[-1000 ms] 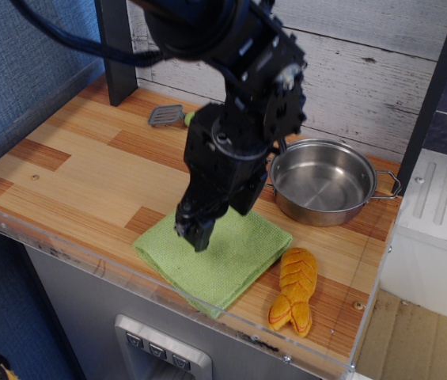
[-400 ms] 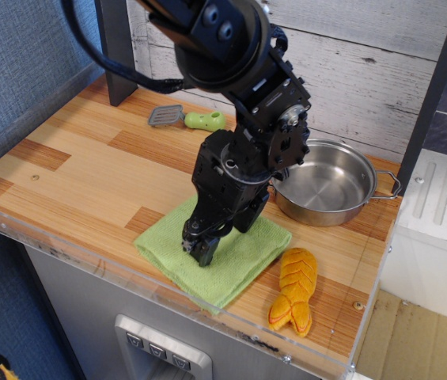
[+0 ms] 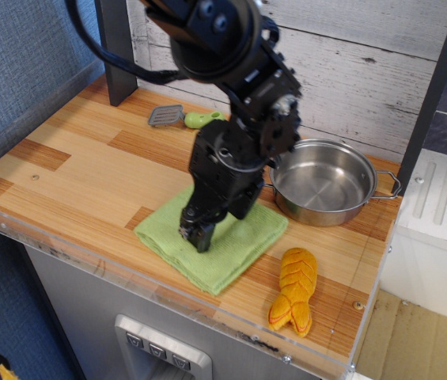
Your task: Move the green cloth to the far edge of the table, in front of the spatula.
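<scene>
The green cloth [image 3: 243, 241] lies flat near the front edge of the wooden table [image 3: 89, 170], slightly rumpled at its left side. My gripper [image 3: 197, 237] points down onto the cloth's left-middle part, with its fingers close together and pinching the fabric. The spatula [image 3: 183, 118] lies at the far edge near the back wall, grey blade to the left and green handle to the right, partly hidden behind my arm.
A steel pot [image 3: 326, 184] stands right of the cloth, almost touching its far corner. An orange plush fish [image 3: 294, 289] lies at the front right. A black post [image 3: 116, 47] stands at the back left. A clear plastic rim runs along the front edge.
The gripper came down onto the cloth and closed on it. The cloth has since shifted a little away from the front edge, towards the back left.
</scene>
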Tool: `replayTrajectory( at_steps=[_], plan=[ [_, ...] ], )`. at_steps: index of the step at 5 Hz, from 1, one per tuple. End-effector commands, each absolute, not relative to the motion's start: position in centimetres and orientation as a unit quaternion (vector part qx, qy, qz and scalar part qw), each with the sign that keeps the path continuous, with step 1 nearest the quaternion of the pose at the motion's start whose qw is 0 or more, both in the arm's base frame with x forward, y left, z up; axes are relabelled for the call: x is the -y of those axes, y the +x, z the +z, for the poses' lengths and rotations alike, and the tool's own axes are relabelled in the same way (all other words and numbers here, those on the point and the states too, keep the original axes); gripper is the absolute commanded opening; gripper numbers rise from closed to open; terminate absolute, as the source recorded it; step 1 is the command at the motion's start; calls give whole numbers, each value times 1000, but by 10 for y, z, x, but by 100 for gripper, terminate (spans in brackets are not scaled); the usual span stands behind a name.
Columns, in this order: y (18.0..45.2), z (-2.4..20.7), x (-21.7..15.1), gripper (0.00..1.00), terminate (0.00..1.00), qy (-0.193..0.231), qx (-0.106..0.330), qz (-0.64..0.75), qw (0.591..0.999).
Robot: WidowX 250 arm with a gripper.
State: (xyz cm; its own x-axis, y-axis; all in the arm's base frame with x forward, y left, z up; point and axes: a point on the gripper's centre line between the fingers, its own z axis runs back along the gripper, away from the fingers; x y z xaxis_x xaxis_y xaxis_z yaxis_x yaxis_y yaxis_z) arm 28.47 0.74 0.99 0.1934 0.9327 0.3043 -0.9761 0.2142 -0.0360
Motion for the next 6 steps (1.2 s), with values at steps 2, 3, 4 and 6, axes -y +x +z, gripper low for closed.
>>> replayTrajectory(
  at_steps=[2, 3, 4, 6],
  plan=[
    [298, 24, -100, 100, 0, 100, 134, 682, 712],
    [305, 25, -127, 100, 0, 101, 129, 697, 699],
    [310, 28, -155, 100, 0, 107, 126, 709, 685],
    [317, 36, -181, 100, 0, 111, 130, 732, 659]
  ],
)
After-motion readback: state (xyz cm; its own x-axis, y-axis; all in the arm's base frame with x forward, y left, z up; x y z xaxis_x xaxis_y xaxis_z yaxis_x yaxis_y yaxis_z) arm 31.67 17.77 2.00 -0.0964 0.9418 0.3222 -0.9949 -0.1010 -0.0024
